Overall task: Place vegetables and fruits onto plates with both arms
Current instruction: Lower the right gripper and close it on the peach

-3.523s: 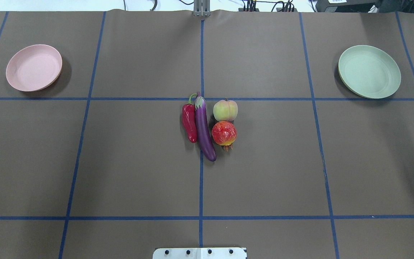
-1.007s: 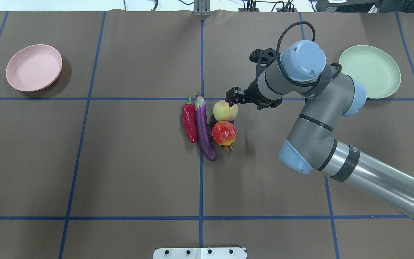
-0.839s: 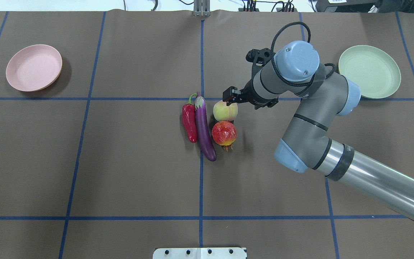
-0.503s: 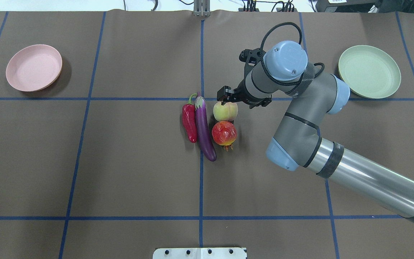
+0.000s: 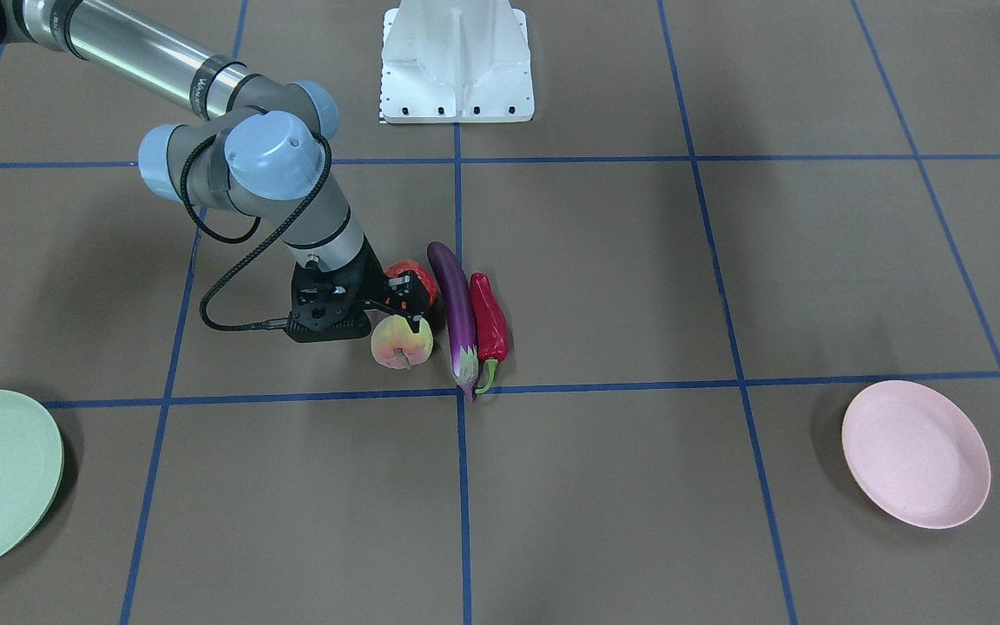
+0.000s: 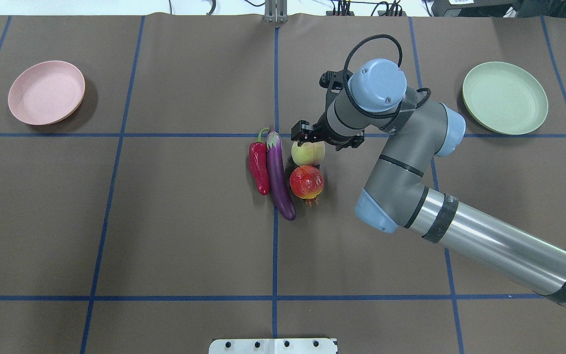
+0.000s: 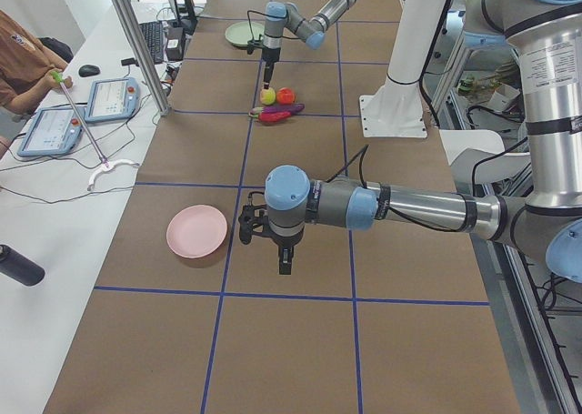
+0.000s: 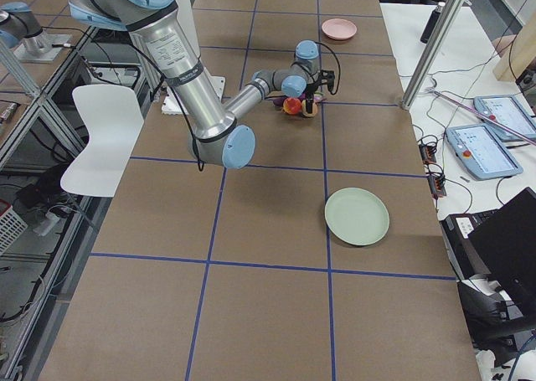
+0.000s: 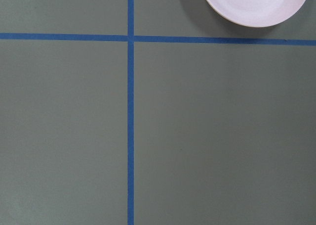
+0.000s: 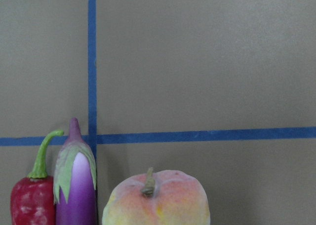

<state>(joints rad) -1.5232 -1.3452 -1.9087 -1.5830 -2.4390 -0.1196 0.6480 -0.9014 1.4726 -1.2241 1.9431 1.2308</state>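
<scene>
Pale peach, red fruit, eggplant and chili are lying clustered, none yet on the pink plate or green plate, both well apart from the peach. Right gripper is hovering over the peach and left gripper is hanging far from it. The right one is spread; whether the left is cannot be told.

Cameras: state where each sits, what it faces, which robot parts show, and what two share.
Front-facing: across the table, steeply down; right arm, white base.
Overhead: behind robot, looking down; right arm.
Exterior left: table's left end; left arm near, right far.
Exterior right: opposite end; right arm near.
Left wrist: down at pink plate; no body.
Right wrist: down at peach, eggplant, chili; no body.
Shared: front-facing and overhead show pink plate, green plate.
</scene>
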